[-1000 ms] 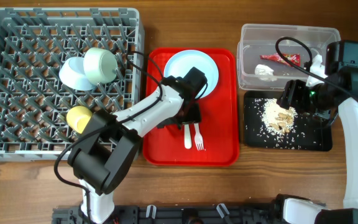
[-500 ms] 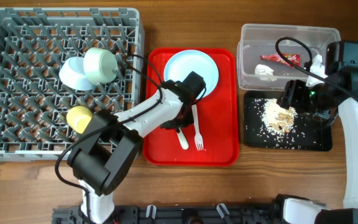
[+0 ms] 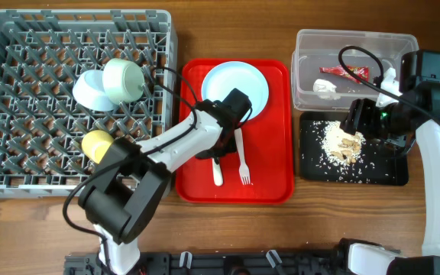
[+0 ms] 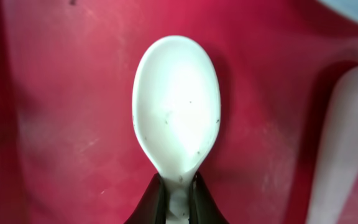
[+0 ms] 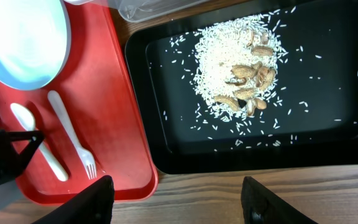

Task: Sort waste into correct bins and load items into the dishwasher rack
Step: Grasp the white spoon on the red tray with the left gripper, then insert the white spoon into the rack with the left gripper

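Overhead: found the left arm reaching across the red serving tray (image 3: pixel 277 153), left jaws down on the white spoon (image 3: pixel 218 174), just beside the white fork (image 3: pixel 243 156) and below the round white plate (image 3: pixel 235 82). From the left wrist view, saw those jaws drawn narrow, pinching the spoon's neck right behind its bowl. Could not tell whether lifted or resting on the red surface. Found the right jaws spread wide and empty above the black tray (image 3: pixel 380 174) and its beige scraps (image 3: pixel 341 141). Noted the red wrapper (image 3: pixel 346 72) and white napkin (image 3: pixel 325 87) inside the clear tub (image 3: pixel 305 69). Noted one mint-green bowl (image 3: pixel 122 80), a second bowl (image 3: pixel 88 90) and the yellow cup (image 3: pixel 96 143) in the grey rack (image 3: pixel 21 76).

Judged the step in hand as taking up the spoon for the rack, waste sorting apparently done. Expected the next move to need a straight lift clear of the tray's rim, then a carry left across the bench to the rack. Feared a pivot of the spoon in so thin a grip.
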`<state>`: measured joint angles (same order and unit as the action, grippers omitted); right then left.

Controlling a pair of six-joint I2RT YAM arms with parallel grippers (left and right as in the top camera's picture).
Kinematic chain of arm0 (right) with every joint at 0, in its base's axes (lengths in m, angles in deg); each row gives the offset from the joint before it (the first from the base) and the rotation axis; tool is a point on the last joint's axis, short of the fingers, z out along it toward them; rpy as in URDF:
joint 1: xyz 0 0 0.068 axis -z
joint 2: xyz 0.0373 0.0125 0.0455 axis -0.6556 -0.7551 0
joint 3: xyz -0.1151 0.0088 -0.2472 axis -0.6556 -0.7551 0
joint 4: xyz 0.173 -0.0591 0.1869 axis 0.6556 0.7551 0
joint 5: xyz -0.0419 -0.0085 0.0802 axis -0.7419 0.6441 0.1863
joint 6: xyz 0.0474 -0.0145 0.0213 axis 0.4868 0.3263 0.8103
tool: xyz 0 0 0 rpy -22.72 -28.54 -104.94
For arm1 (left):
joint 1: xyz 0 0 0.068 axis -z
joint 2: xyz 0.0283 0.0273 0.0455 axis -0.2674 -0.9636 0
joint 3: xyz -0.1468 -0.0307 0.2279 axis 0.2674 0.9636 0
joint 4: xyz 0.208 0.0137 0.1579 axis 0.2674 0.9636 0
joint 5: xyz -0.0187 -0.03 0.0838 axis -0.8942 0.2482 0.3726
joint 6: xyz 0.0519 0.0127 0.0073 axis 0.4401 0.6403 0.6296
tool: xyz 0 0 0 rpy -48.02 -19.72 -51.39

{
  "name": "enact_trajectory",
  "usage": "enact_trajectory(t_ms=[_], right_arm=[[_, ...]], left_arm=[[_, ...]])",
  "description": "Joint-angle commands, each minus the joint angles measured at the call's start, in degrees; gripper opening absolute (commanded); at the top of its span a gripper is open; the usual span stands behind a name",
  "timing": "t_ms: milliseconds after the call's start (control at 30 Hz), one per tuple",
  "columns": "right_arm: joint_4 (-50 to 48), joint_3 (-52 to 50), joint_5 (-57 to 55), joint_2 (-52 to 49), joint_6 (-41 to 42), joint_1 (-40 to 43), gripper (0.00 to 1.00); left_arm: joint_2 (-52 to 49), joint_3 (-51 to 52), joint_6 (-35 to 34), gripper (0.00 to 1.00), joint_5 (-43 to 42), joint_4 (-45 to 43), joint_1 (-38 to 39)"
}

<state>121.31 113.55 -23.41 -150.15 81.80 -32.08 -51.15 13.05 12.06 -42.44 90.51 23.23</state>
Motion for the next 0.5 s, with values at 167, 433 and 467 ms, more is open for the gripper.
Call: enact_trajectory(t_ms=[167, 433, 467], right_arm=[[0.50, 1.03, -0.72, 0.55, -1.14, 0.09, 0.66], [0.50, 1.03, -0.70, 0.55, -0.98, 0.09, 0.66], [0.52, 1.03, -0.70, 0.55, -1.01, 0.09, 0.66]], left_arm=[[18.23, 0.35, 13.81, 0.04, 3.61, 1.81, -4.13], [28.92, 0.31, 34.84, 0.04, -0.15, 1.38, -27.04], [27.71, 0.31, 36.11, 0.04, -2.05, 0.98, -28.35]])
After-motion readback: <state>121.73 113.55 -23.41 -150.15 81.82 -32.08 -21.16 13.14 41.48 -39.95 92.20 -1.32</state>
